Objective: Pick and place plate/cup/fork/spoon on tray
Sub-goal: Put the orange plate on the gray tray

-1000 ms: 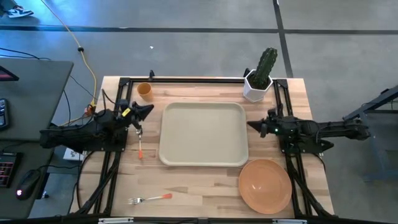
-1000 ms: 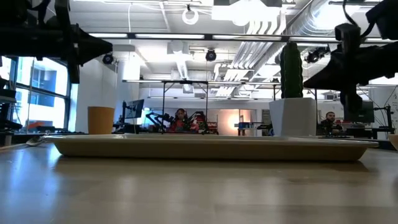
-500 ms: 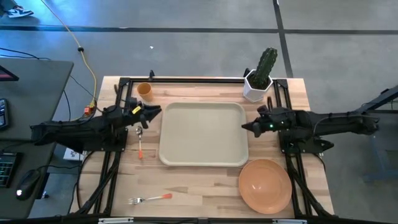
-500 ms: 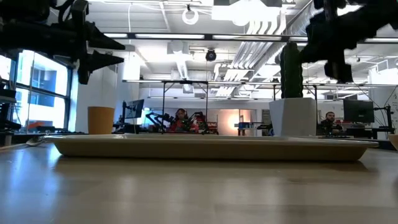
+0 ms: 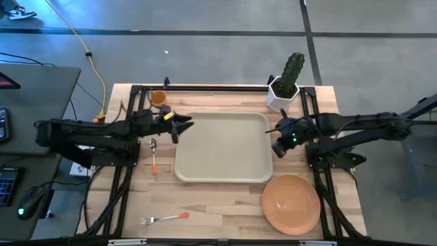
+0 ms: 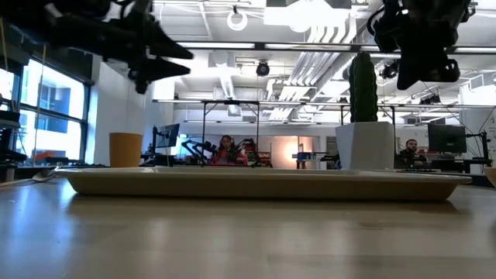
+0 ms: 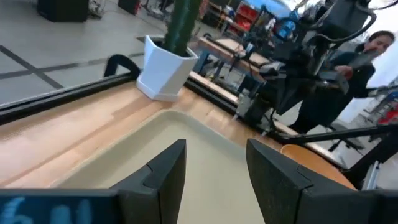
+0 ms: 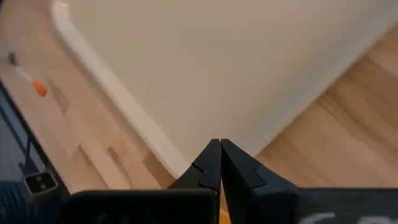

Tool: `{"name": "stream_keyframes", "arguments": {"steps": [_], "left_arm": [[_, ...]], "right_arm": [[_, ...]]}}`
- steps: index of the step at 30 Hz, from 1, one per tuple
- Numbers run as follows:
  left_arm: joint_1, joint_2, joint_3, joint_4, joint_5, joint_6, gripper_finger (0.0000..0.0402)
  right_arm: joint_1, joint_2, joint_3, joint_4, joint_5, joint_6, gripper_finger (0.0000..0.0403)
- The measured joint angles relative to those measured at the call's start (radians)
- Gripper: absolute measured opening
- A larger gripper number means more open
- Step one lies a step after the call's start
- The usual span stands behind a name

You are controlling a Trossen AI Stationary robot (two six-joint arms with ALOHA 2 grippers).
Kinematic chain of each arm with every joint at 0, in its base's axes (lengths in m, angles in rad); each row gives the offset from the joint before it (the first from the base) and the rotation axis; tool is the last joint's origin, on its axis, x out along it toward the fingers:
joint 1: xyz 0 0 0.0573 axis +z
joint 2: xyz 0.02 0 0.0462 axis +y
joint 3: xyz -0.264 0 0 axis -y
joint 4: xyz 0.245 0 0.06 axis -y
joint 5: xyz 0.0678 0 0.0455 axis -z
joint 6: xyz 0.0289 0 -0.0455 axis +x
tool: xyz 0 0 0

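Cream tray [image 5: 223, 147] sits under your spread left gripper [image 5: 186, 126]; your right gripper [image 5: 278, 149], pressed together, hangs by its rim.

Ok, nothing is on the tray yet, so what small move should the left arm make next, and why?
Probably keep swinging the left gripper right across the tray, toward the plate. It is open and empty, and the plate lies on the table just beside the tray's right corner.

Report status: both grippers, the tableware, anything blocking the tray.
Left gripper open, empty, over tray edge. Right gripper shut, empty, at tray's other side. Plate, cup, spoon, fork all off tray. Nothing blocking.
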Motion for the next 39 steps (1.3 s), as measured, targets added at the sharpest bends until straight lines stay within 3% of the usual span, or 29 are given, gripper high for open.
{"name": "stream_keyframes", "arguments": {"steps": [5, 11, 14, 21, 26, 33, 39], "left_arm": [[-0.053, 0.220, 0.142, 0.008, 0.000, -0.028, 0.0159], [-0.113, 0.467, 0.284, 0.127, 0.000, -0.052, 0.0159], [-0.145, 0.596, 0.362, 0.189, 0.000, -0.057, 0.0159], [-0.189, 0.902, 0.635, 0.236, -0.035, -0.030, 0.0159], [-0.221, 1.115, 0.881, 0.239, -0.038, -0.076, 0.0158], [-0.286, 1.330, 1.188, 0.167, -0.037, 0.011, 0.0158], [-0.325, 1.485, 1.452, -0.049, -0.073, 0.061, 0.0158]], "right_arm": [[0.024, 0.031, 0.015, -0.049, -0.050, 0.072, 0.0000], [0.138, 0.034, 0.015, -0.075, -0.090, 0.205, 0.0000], [0.190, 0.034, 0.015, -0.116, -0.100, 0.191, 0.0000], [0.248, 0.034, 0.015, -0.181, -0.252, 0.080, 0.0000], [0.290, 0.032, 0.015, -0.255, -0.242, 0.014, 0.0000], [0.345, 0.031, 0.015, -0.272, -0.253, -0.092, 0.0005], [0.405, 0.031, 0.015, -0.272, -0.218, -0.045, 0.0058]]}}
